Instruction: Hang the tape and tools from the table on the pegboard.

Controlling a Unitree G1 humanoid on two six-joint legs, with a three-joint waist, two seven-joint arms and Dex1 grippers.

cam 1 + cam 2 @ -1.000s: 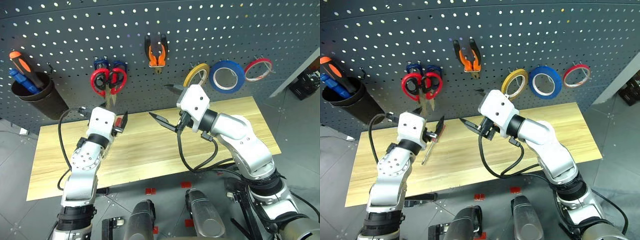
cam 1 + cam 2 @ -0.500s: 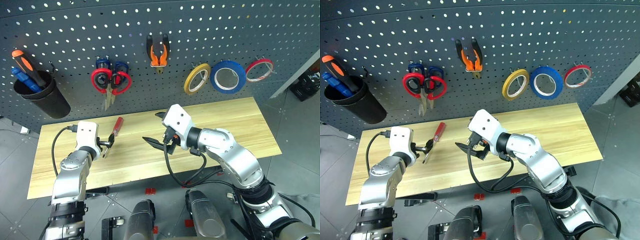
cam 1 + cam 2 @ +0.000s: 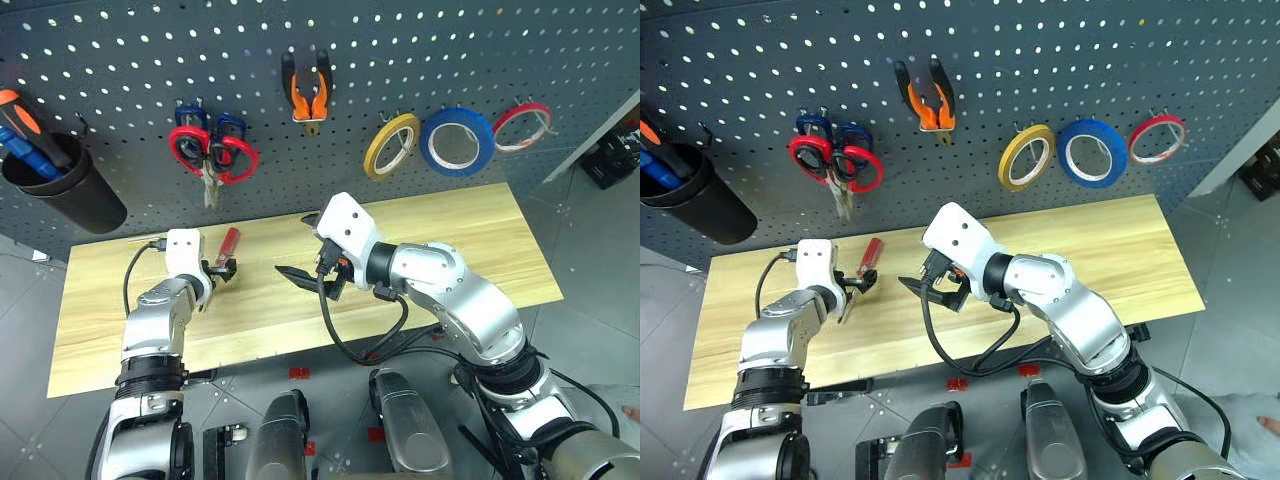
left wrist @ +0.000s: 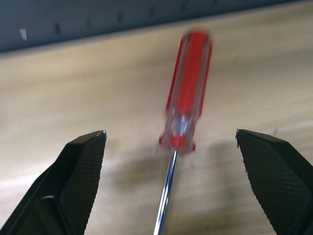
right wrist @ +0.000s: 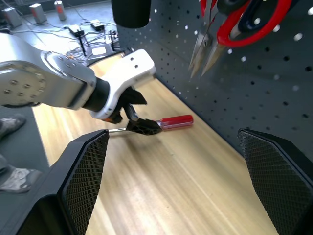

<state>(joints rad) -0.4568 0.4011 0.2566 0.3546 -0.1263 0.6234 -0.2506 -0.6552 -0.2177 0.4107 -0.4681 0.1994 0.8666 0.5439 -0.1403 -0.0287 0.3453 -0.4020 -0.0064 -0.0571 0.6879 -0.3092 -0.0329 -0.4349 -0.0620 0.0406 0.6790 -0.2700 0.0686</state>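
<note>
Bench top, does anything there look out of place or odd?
Only the red-handled screwdriver still lies on the table, between the left end effector's open fingers; pliers, scissors and tape rolls already hang on the pegboard.

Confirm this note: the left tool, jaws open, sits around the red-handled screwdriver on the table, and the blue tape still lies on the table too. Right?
One thing is wrong: the blue tape is not on the table; the left eye view shows it hanging on the pegboard between the yellow and red rolls. The rest holds: the left tool is open around the red-handled screwdriver, which lies on the table.
</note>
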